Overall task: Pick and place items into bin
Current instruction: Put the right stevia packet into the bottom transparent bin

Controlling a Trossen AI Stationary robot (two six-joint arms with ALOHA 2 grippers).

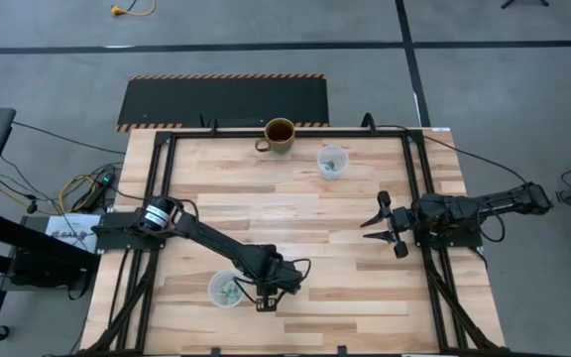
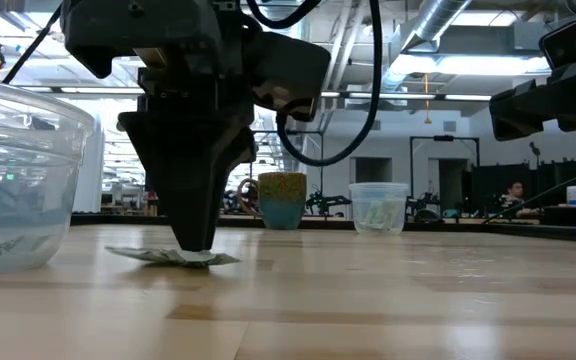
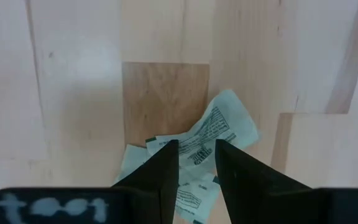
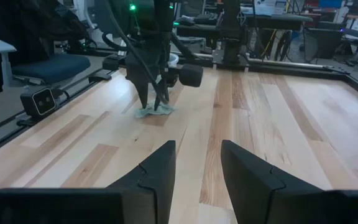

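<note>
Left wrist view: left gripper point(image 3: 196, 163) slightly apart, straddling mint packet point(image 3: 219, 127) on table

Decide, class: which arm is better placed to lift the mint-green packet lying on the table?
Left. The left gripper stands over the packet, fingertips at it; the right gripper waits far across the table.

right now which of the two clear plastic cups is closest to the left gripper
The clear plastic cup at the table's near edge, right beside the left gripper. The other clear cup stands at the far side, next to the brown ceramic mug.
</note>
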